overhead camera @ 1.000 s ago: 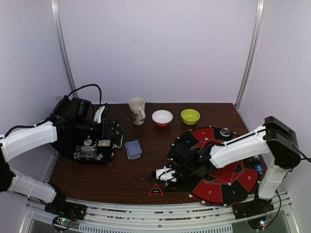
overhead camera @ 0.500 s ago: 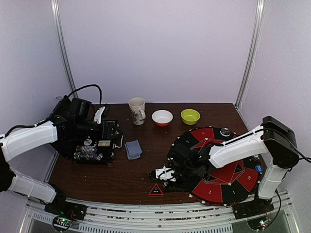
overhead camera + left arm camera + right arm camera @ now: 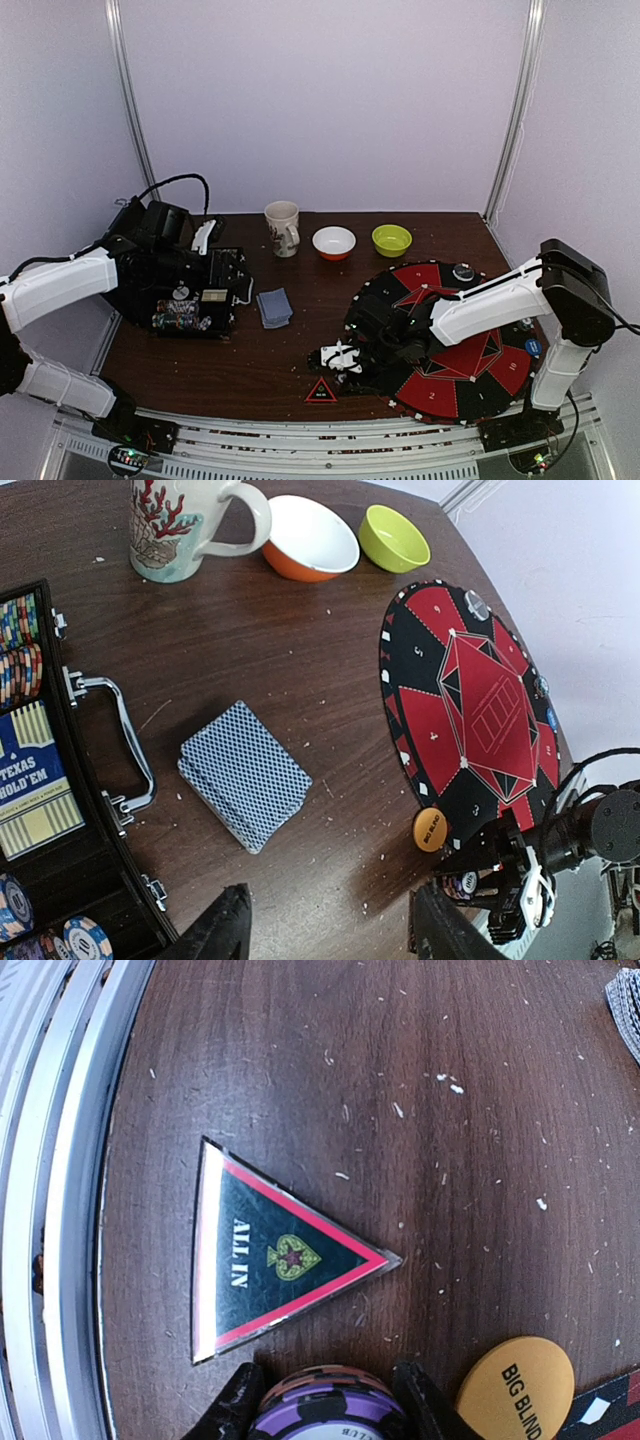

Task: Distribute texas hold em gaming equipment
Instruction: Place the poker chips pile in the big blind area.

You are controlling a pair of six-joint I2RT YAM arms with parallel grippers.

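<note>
My right gripper is shut on a stack of purple and orange poker chips, just above the wood. The black triangular "ALL IN" marker lies flat just beyond it. An orange "BIG BLIND" disc rests beside the round red-and-black board. The blue-backed card deck lies mid-table. Above the edge of the chip case hangs my left gripper, open and holding nothing. A black-and-white disc and a blue disc sit on the board's rim.
The open chip case sits at the left under my left arm. A cream mug, a white bowl and a green bowl line the back. A metal rail runs along the table's near edge.
</note>
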